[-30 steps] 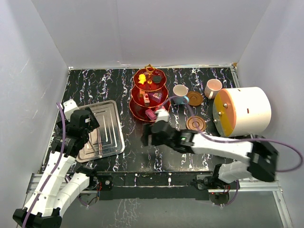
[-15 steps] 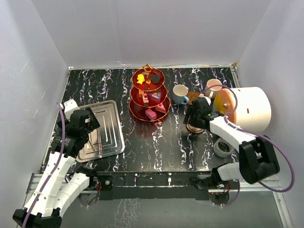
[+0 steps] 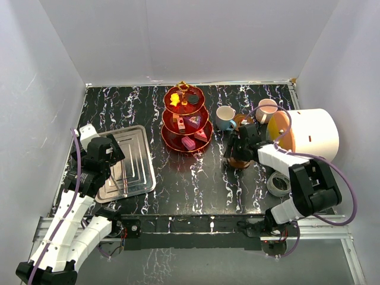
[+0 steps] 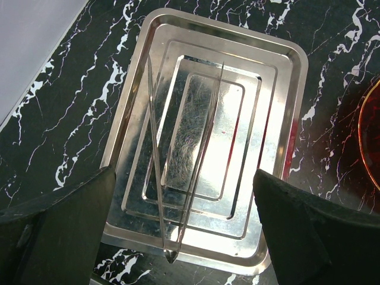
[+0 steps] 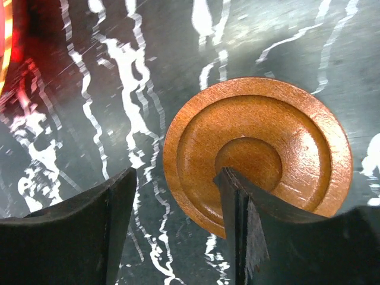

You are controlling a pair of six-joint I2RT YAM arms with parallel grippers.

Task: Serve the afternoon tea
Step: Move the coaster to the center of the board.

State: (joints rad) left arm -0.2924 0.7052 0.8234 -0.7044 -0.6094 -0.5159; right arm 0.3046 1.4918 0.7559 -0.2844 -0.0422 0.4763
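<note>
— One second on, what changed?
— Right end effector (image 5: 178, 202) swung from stand (image 3: 186, 119) to near saucer (image 5: 279, 136), jaws spread astride its rim, perhaps touching: a pickup looks next. Saucer lies flat on the tabletop (image 3: 196, 178), hollow up; round, no long axis. Left end effector (image 4: 184, 219) idles agape.

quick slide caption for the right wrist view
Right gripper open, straddling the rim of a round brown saucer on the black marbled table.
</note>
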